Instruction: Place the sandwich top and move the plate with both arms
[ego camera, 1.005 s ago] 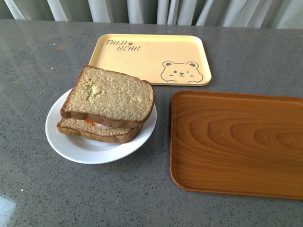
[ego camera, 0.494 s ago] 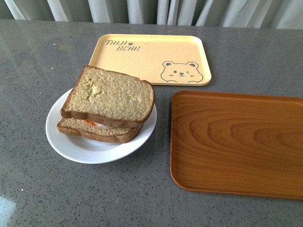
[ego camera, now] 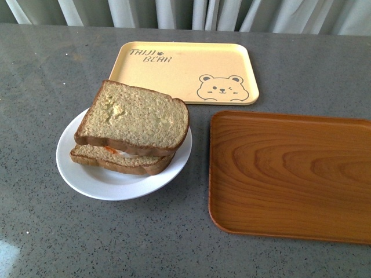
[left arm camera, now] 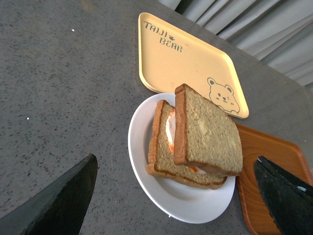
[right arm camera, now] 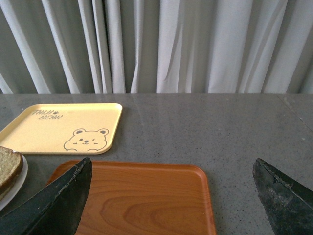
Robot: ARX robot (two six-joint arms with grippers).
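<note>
— Where's the top slice of bread [ego camera: 134, 119]?
— Lying on the lower slice [ego camera: 119, 163], both on the white plate [ego camera: 93, 182] on the grey table [ego camera: 46, 75]. It sits skewed against the slice beneath and hides the plate's far rim. Something white and orange peeks out between the two.
— And the left gripper [left arm camera: 175, 160]?
— Spread wide, holding nothing. In its wrist camera the sandwich and plate lie ahead, in line with the gap between the two black fingers [left arm camera: 63, 200], touching neither.
— The right gripper [right arm camera: 172, 162]?
— Wide apart too, and empty. The wooden tray [right arm camera: 142, 200] lies ahead of it. Only a sliver of bread and plate shows in its camera, well off to the side.
— From the front?
— Neither arm shows. The plate sits left of the wooden tray, near but apart, with the yellow bear tray [ego camera: 185, 66] just behind.
</note>
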